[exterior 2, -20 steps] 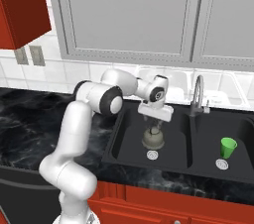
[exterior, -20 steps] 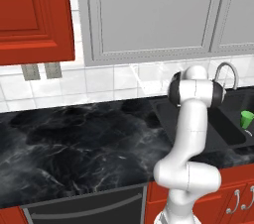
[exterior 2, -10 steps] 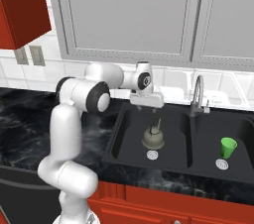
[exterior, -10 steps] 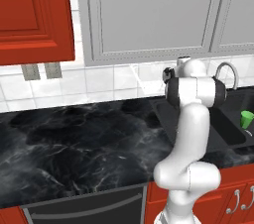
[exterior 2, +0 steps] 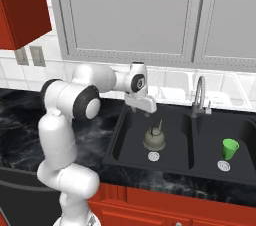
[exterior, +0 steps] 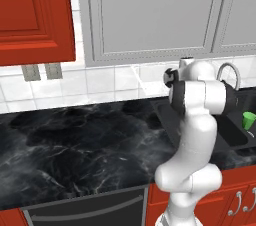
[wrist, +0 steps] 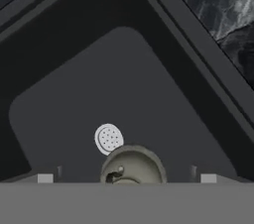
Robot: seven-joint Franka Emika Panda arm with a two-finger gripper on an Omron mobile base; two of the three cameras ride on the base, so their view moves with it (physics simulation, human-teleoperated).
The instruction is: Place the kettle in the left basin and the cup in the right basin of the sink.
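Grey upper cabinets [exterior 2: 130, 15] are hanging over a white tiled backsplash [exterior: 95, 85]. A red wall cabinet [exterior: 30, 17] is sitting at left, two outlet plates [exterior: 41, 71] showing just below it. Black marbled countertop [exterior: 75, 140] is running across, red base cabinets [exterior 2: 165, 210] and a dark appliance front [exterior: 85, 212] sitting underneath.

Robot body: white arm, dark joints.
Arm [exterior 2: 62, 135] built of glossy white rounded segments, bulbous at the elbows, thick tube-like links between. Joint caps are pale discs with a dark grey to black ring round the rim; one large cap on the upper link, a smaller one near the wrist. Same white shell and a black band at the joint in the left base view. Tool [exterior 2: 141, 103] is a flat pale block, small dark finger tips beneath.
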